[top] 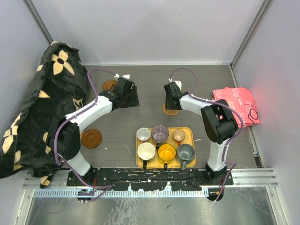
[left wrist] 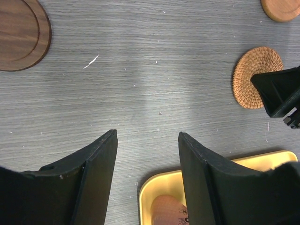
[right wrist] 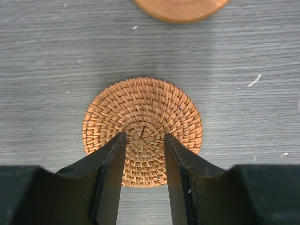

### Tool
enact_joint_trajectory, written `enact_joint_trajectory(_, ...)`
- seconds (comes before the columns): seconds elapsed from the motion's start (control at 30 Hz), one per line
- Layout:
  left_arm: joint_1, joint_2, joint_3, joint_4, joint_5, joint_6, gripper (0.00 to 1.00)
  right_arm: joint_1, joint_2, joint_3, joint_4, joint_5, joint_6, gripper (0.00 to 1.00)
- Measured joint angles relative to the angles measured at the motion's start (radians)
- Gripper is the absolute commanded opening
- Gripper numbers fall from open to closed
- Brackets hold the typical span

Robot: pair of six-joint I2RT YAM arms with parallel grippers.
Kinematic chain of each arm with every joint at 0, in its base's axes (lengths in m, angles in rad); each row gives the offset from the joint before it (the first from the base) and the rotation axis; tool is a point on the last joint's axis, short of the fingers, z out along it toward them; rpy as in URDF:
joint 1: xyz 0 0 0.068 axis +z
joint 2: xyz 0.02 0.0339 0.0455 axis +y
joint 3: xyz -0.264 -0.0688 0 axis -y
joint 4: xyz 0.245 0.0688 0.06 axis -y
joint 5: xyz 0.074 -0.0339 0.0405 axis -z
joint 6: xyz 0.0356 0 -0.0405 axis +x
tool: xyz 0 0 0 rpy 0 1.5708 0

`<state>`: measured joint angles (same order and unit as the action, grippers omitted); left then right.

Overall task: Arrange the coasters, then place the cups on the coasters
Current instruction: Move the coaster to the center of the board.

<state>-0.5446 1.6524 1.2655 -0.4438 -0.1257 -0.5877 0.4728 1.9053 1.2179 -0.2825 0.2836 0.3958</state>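
The right claw point(right wrist: 144, 138) is down on the woven coaster point(right wrist: 140, 105), fingers narrow, sliding it along. It lies flat on the table point(right wrist: 47, 47), at 12 o'clock from the tray point(top: 189, 132) of cups point(top: 160, 133). Best to pinch its rim gently. The left claw point(left wrist: 147, 136) is half wide, empty.

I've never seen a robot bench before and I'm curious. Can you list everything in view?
Cups: six, white, cream, purple-grey, brown, orange-yellow, grey-green; on the tray.
Tray: one, yellow; front centre.
Woven coaster: one, orange-brown; just beyond the tray.
Wooden coasters: at least three, dark to light brown; two on the left, one beyond the woven one.
Blanket: one, black with cream flowers; left edge.
Cloth: one, pink-red; right edge.
Table: one, grey wood grain.
Left gripper: one, black; open, empty, above bare table.
Right gripper: one, black; jaws apart, down on the woven coaster.
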Motion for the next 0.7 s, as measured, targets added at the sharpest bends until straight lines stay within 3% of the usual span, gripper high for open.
enact_joint_trajectory(0.7, 0.002, 0.0, -0.002, 0.006, 0.011, 0.0, 0.56, -0.076, 0.0, -0.006, 0.018, 0.01, 0.0, 0.44)
